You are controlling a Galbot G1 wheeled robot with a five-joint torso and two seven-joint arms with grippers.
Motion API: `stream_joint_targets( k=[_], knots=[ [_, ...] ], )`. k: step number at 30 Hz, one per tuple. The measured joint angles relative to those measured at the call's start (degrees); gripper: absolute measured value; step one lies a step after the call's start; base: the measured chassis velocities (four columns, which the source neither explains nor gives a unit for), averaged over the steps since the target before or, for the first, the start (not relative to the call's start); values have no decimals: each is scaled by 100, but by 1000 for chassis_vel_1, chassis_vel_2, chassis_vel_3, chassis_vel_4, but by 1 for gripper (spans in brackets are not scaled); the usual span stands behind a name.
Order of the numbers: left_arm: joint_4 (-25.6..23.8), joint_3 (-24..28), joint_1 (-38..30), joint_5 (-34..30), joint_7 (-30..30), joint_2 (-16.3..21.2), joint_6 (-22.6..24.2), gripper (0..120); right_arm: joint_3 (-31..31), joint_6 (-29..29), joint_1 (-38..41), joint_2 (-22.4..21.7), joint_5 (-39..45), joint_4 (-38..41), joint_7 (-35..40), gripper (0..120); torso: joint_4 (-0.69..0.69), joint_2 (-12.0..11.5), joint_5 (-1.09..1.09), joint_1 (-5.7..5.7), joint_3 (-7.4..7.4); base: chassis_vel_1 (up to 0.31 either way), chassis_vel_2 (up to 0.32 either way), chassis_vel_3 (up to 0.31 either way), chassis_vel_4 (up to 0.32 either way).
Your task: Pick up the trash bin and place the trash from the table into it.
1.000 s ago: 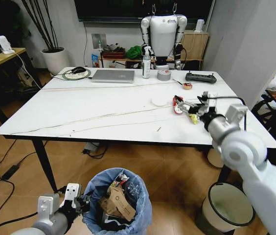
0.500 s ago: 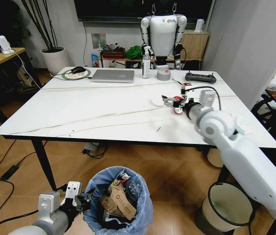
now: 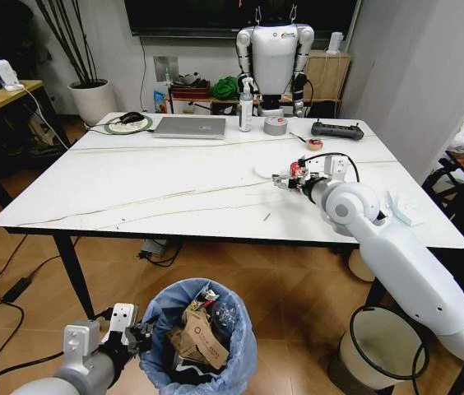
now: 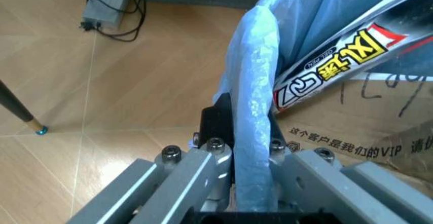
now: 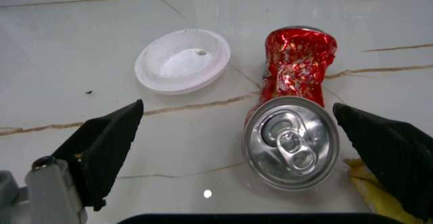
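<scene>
— Bin (image 3: 203, 341)? Sits at bottom centre of the head view, held off the floor in front of the table (image 3: 133, 185), lined with crinkly light-blue plastic and already stuffed with brown cardboard and wrappers.

— Held how? Left gripper (image 4: 252, 158), lower left in the head view, clamped shut on the bin's bag-wrapped rim, one finger outside and one inside. Judged a carrying grip, keeping the mouth upward and ready under the table edge.

— And the trash still up top? Crushed red can (image 5: 292, 133), right of centre on the table in the head view; dented red body, silver top with pull tab facing the right wrist camera. White lid (image 5: 182, 60) just beside it, apart, plus a yellow scrap (image 5: 372, 191) at the lower right corner of the wrist view.

— Right gripper (image 5: 254, 148)? Wide open, holding nothing, dark fingers (image 5: 108, 143) spread to either side of the can. Probably lined up that way for closing across the can's width.

— Anything else around? Laptop (image 3: 189, 127), spray bottle (image 3: 246, 107) and tape roll (image 3: 276, 125) along the far edge; not trash.
</scene>
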Motion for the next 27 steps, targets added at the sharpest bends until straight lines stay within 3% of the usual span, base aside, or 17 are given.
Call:
stream_joint_targets(
  k=[24,27],
  knots=[
    [0,-39,-18,-16,38,12,0,0,44,27,-65,43,-101,-327,-14,100,1,0,0,-1,0,0,0,0,0],
    [0,-43,-18,-18,38,13,0,0,41,35,-73,41,-153,-325,-27,95,1,0,0,-1,0,0,0,0,0]
  ],
)
